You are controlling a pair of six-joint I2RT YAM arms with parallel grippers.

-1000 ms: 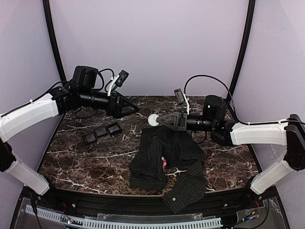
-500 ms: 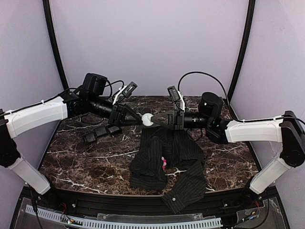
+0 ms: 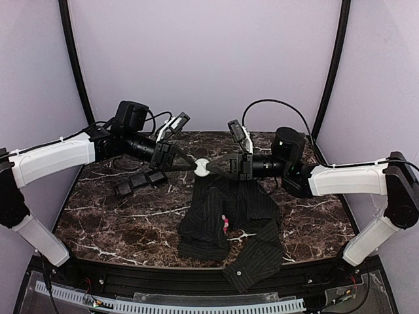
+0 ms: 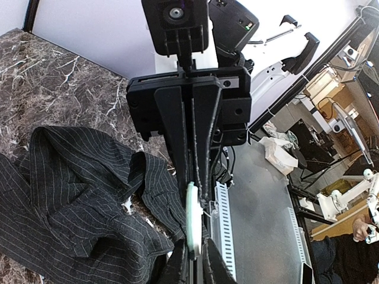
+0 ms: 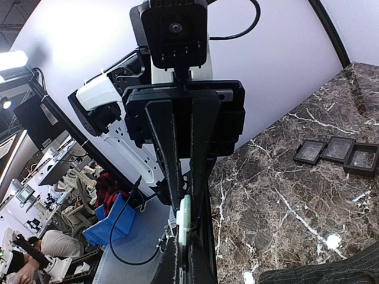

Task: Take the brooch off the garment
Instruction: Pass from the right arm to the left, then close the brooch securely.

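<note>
A small pale round disc hangs in the air above the table's far middle, pinched from both sides. My left gripper is shut on its left edge and my right gripper on its right edge, tip to tip. In the left wrist view the disc stands edge-on between my left gripper's tips; the right wrist view shows the disc in my right gripper. The dark pinstriped garment lies crumpled below. On its middle a small pink bit of the brooch shows.
Three small black square trays sit in a row on the marble table at the left, under the left arm. The garment's lower part hangs over the table's near edge. Black frame posts stand at both back sides.
The left arm swung right to meet the right gripper, and its jaws closed from wide open onto the disc. The right gripper shifted slightly left, still holding the disc.
</note>
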